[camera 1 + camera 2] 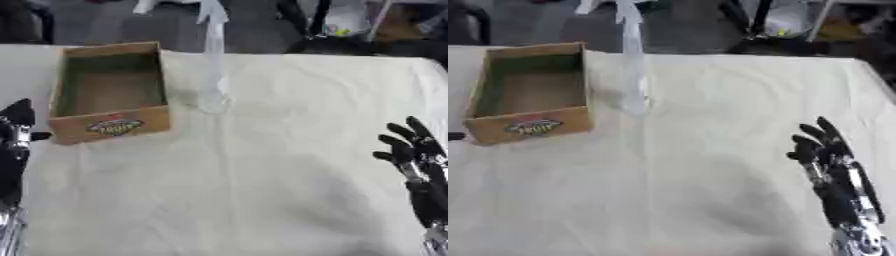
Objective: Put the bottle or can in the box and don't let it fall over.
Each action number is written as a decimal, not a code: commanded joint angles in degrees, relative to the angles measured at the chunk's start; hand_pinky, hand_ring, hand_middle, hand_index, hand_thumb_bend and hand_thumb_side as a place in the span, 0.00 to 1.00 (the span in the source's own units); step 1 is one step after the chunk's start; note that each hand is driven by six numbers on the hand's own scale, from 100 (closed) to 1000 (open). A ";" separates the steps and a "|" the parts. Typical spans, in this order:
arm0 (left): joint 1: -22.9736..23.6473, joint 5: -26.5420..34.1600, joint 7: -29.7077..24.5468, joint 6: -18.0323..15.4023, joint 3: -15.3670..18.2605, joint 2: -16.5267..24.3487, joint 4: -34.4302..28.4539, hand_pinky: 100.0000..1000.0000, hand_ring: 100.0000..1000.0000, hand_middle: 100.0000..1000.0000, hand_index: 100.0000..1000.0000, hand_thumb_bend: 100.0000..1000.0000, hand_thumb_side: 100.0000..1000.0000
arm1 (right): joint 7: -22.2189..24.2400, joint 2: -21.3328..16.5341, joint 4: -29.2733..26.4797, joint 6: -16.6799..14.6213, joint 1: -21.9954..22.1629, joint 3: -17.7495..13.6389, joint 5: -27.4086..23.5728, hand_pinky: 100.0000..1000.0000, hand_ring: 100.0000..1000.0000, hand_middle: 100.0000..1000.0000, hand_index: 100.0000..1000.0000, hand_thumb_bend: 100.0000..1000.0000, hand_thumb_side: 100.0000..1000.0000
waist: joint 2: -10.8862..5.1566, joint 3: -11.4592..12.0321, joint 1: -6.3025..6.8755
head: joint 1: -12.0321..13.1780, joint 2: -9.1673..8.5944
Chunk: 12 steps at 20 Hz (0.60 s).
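Right hand [826,150] idle at near right, fingers straight and apart, holding nothing; clear bottle [213,65] upright, far and left of it, just right of open box [109,90]; left hand [16,131] nearer box, fingers unclear

You're in a lab or workshop: table w/ white cloth [262,175], dark floor, stands and gear [341,22] far right.

Before you: one table [262,190] under a creased white cloth [667,200], with dark chair legs [302,22] on the floor beyond its far edge.
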 commanded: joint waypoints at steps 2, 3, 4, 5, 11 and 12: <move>-0.36 0.12 -0.17 0.04 0.35 0.59 -1.10 0.60 0.95 0.83 0.82 0.27 0.73 | 0.14 -0.84 -0.42 -0.14 -0.39 -0.53 -0.07 0.67 0.83 0.84 1.00 0.35 0.44 | -0.91 0.13 0.04 | 0.06 -0.35; -0.33 0.12 -0.17 0.05 0.35 0.60 -1.09 0.60 0.95 0.83 0.82 0.27 0.73 | 0.19 -0.95 -0.38 -0.14 -0.63 -0.52 0.01 0.68 0.83 0.84 1.00 0.35 0.44 | -0.94 0.18 0.02 | 0.08 -0.30; -0.31 0.12 -0.18 0.05 0.34 0.61 -1.09 0.60 0.95 0.83 0.82 0.27 0.73 | 0.22 -1.08 -0.30 -0.14 -0.93 -0.50 0.09 0.68 0.83 0.84 1.00 0.36 0.44 | -0.96 0.22 -0.01 | 0.04 -0.28; -0.30 0.13 -0.20 0.05 0.33 0.61 -1.10 0.60 0.95 0.83 0.82 0.27 0.73 | 0.26 -1.30 -0.22 -0.15 -1.39 -0.47 0.21 0.68 0.83 0.84 1.00 0.36 0.44 | -1.00 0.27 -0.03 | 0.03 -0.22; -0.09 0.20 -0.40 0.05 0.13 0.67 -1.15 0.60 0.95 0.83 0.82 0.27 0.73 | 1.55 -4.50 2.00 -0.15 -7.54 0.95 1.05 0.68 0.84 0.85 1.00 0.36 0.44 | -1.32 0.56 -0.11 | -0.07 0.13; -0.05 0.20 -0.45 0.06 0.09 0.66 -1.14 0.60 0.95 0.83 0.82 0.27 0.73 | 2.00 -5.30 2.85 -0.12 -9.20 1.46 1.10 0.68 0.85 0.86 1.00 0.37 0.44 | -1.37 0.62 -0.11 | -0.12 0.17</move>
